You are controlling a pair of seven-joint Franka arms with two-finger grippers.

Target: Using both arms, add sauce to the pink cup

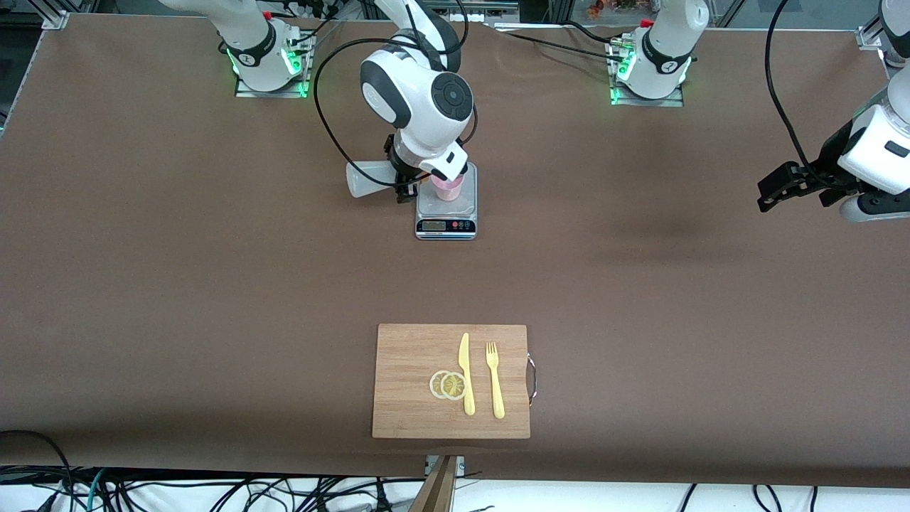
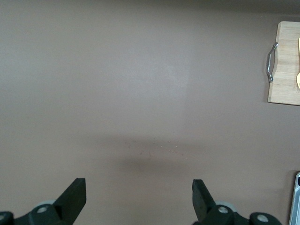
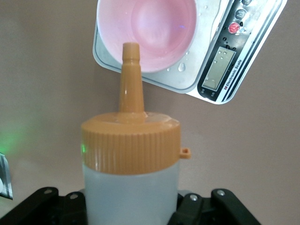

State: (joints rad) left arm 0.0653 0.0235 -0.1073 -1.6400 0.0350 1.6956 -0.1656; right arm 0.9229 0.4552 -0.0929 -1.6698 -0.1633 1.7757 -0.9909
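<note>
The pink cup stands on a small kitchen scale in the middle of the table. My right gripper is shut on the sauce bottle and holds it tipped on its side beside the cup. In the right wrist view the bottle points its orange nozzle over the rim of the cup, whose inside looks pale and bare. My left gripper is open and empty, up over bare table at the left arm's end, and it also shows in the left wrist view.
A wooden cutting board lies near the front camera's edge of the table, with a yellow knife, a yellow fork and two lemon slices on it. The scale's display faces the front camera. Water drops lie on the scale's plate.
</note>
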